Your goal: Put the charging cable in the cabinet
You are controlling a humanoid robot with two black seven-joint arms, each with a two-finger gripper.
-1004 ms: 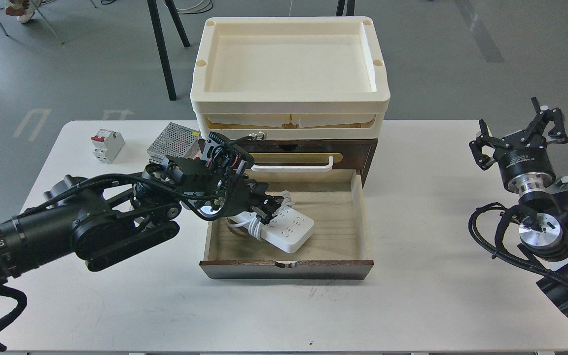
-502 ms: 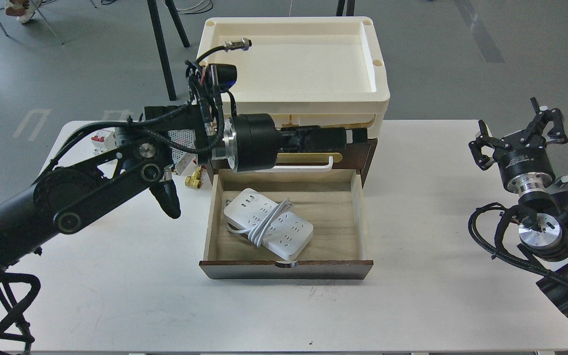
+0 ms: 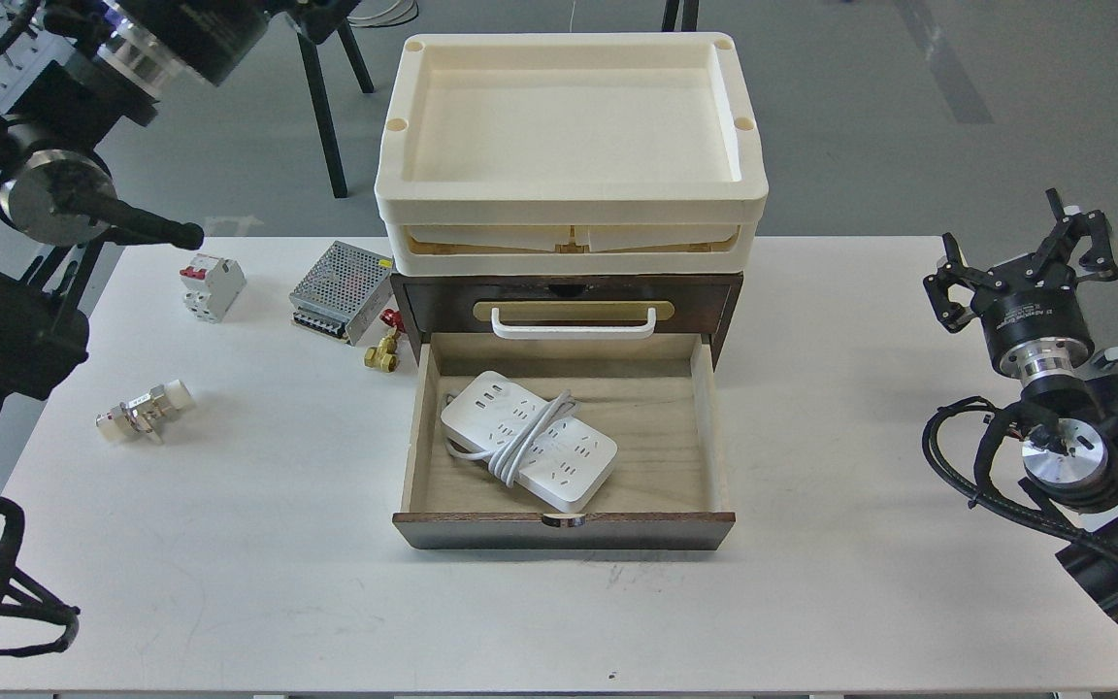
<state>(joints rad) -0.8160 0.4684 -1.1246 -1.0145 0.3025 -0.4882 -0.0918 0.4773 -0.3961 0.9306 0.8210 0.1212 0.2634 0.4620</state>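
Right gripper (image 3: 1023, 254): fingers spread apart, holding nothing, raised over the right edge of the table (image 3: 811, 602); same pose as in both earlier frames.
Right wrist lettering: a band of small white print on the black collar below the gripper, too small to read.
Left gripper: out of view; only the thick arm links (image 3: 54, 184) show at the top-left corner, so whether its fingers are apart or together is not shown.
Left arm, change: one second ago it reached into the drawer over the power strip; half a second ago it stood raised before the cabinet front; now it is drawn back to the upper left, clear of the table middle.
Charging cable (image 3: 530, 451): white power strip lying flat and diagonal on the floor of the open drawer (image 3: 705, 427), cord looped round its middle; position unchanged since half a second ago, nothing touching it.
Cabinet (image 3: 724, 301): dark brown, lower drawer pulled out toward the viewer, upper drawer closed with white handle (image 3: 574, 325) on a brass plate.
Cream trays (image 3: 569, 194): stacked on top of the cabinet, empty of items.
Table items, left of cabinet: perforated metal box (image 3: 341, 288), brass fitting (image 3: 382, 355), white-and-red breaker (image 3: 212, 285), small connector (image 3: 144, 411).
Readable markings: none legible on strip, breaker or box.
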